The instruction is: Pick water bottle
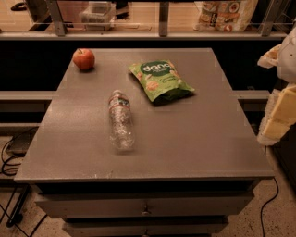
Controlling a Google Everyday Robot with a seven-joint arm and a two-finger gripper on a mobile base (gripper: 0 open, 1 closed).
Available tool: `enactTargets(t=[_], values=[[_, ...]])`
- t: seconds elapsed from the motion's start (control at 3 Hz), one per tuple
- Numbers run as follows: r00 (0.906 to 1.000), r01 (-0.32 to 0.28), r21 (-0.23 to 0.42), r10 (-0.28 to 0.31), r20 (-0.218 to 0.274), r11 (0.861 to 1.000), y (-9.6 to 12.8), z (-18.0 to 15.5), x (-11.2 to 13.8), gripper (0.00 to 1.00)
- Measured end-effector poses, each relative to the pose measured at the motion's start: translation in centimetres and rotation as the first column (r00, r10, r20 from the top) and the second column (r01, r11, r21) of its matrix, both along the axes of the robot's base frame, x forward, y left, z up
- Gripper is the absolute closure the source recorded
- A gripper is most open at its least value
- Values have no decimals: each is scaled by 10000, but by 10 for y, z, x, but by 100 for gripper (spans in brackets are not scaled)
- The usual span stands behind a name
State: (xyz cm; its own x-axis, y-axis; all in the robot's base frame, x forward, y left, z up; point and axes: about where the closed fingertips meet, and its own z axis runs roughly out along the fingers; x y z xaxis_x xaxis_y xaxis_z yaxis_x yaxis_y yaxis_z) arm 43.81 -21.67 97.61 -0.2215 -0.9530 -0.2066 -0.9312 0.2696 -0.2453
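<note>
The water bottle (120, 120) is a small clear crinkled plastic bottle. It lies on its side left of the middle of the grey table (194, 139), with its cap pointing to the far side and a red-and-green label band near the neck. My gripper (279, 115) shows as white and pale yellow parts at the right edge of the camera view. It is beside the table's right edge, well to the right of the bottle and apart from it. It holds nothing that I can see.
A red apple (83, 59) sits at the table's far left corner. A green snack bag (159, 79) lies right of and beyond the bottle. A shelf rail with packages (226, 14) runs behind the table. Cables (9, 162) lie on the floor at left.
</note>
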Motion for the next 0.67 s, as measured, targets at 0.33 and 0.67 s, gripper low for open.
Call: enactTargets(t=[0.33,0.67], values=[[10000,0,0,0,2,10000,0,0,0,0],[9963,860,748,-858,-46,9935,7,-2,7,0]])
